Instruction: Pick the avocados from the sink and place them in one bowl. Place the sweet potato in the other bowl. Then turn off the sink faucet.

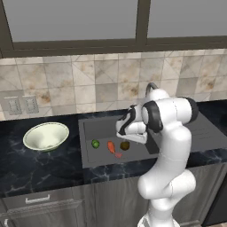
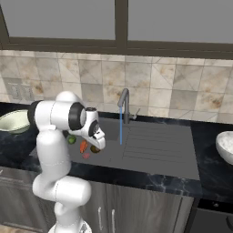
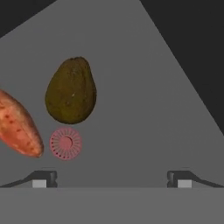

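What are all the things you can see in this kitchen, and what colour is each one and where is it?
Dark olive-brown avocado: one, on the sink floor, right of the root.
Bright green lime: one, sink floor, left of the root.
Orange-red sweet potato: one, between the two fruits.
Round red drain: one, sink floor, beside the dark fruit.
Dark grey sink: one, set in the black counter.
Dark grey faucet: one, behind the sink, blue water running.
Pale cream-green bowl: one, counter left of the sink.
White bowl: one, counter right of the sink.
Wall outlets: two, grey, on the tiles.
Gripper: one, open, above the sink floor.
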